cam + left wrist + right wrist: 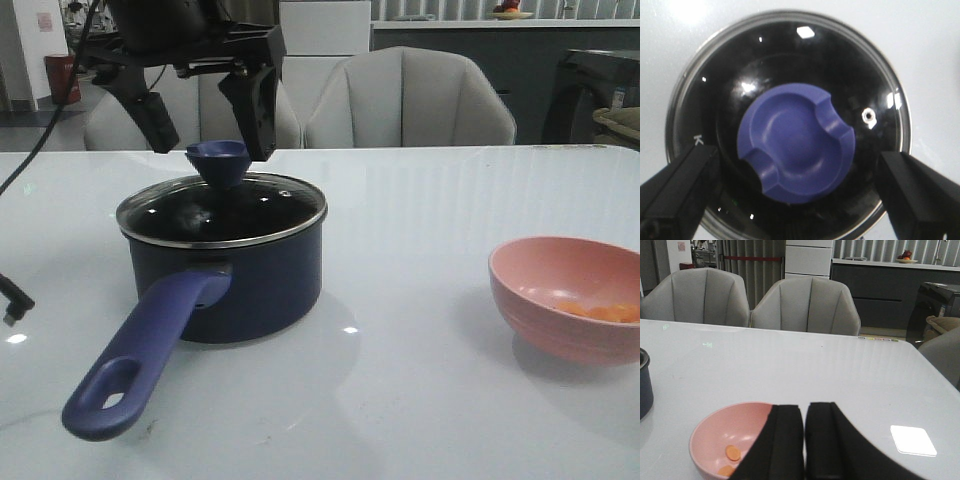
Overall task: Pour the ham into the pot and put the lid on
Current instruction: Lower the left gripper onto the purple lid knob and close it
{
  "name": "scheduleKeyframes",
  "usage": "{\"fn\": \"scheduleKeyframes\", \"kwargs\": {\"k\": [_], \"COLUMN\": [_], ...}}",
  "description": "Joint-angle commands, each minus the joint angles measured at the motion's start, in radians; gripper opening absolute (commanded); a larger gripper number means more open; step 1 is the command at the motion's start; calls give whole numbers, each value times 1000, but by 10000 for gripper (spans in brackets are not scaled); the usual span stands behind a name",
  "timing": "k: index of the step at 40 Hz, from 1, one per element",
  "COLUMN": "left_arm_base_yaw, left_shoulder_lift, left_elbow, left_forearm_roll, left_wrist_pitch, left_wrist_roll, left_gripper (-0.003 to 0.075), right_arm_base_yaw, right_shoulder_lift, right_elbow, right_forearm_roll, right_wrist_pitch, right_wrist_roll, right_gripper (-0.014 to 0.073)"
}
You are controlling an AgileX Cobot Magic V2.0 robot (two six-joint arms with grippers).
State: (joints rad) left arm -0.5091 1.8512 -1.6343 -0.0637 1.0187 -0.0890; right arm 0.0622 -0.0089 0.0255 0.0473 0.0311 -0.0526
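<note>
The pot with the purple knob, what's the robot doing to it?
The left pincer hangs open around the knob of the lid, which sits on the pot. Neither finger touches the knob. The ham lies in the pink bowl off to the right, so it hasn't been poured in. The right pincer is shut and empty, on the near side of that bowl.

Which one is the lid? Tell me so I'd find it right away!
Start at the white table and find the dark navy saucepan with the long blue-purple handle. The lid sits on top of it: round clear glass with a steel rim. Its flared blue-purple knob, between the open left gripper fingers, sets it apart from the pink bowl.
</note>
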Motion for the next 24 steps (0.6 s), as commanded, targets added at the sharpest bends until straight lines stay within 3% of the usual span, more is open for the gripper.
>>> {"fn": "scheduleKeyframes", "kwargs": {"k": [1, 24], "left_arm_base_yaw": [-3, -2], "left_shoulder_lift": [-46, 59], "left_elbow": [-34, -85], "left_forearm_roll": [-9, 6], "left_wrist_pitch": [-58, -15], "left_wrist_roll": [-14, -41], "left_gripper": [671, 668], "right_arm_base_yaw": [-4, -4], "right_shoulder_lift": [-20, -20], "right_elbow": [11, 11], "right_forearm_roll": [-12, -12], "right_wrist_pitch": [-78, -78], "right_wrist_roll": [1, 1], "right_gripper": [190, 190]}}
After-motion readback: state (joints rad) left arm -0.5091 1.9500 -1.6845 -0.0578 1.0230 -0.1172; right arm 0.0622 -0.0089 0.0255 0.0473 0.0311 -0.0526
